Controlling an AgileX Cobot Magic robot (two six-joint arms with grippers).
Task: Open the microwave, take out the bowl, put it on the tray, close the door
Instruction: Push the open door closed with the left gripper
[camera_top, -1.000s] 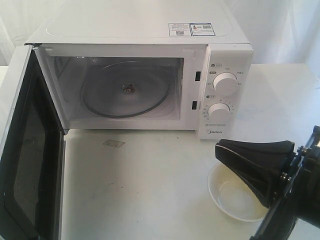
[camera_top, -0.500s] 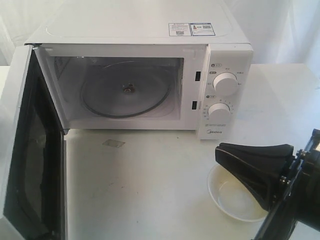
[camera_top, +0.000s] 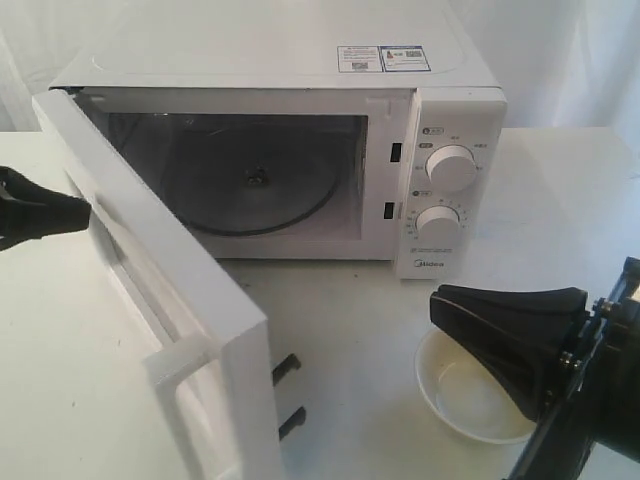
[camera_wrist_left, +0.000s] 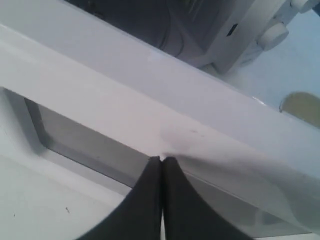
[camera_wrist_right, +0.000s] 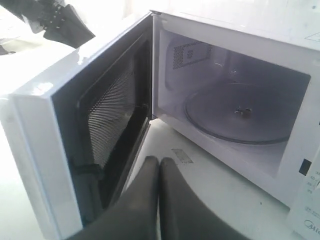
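The left fingers (camera_wrist_left: 145, 200) are pressed together, holding nothing, tips against the half-open door (camera_top: 170, 290). The right fingers (camera_wrist_right: 145, 200) are pressed together too. Just under them the bowl (camera_top: 465, 400) sits on the table (camera_top: 340, 330), near the microwave (camera_top: 270, 50).

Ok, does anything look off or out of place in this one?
Nothing is spilled or broken. One oddity: the bowl sits directly on the table beside the microwave, and no tray is in view. A small pale patch also lies flat on the table in front of the microwave.
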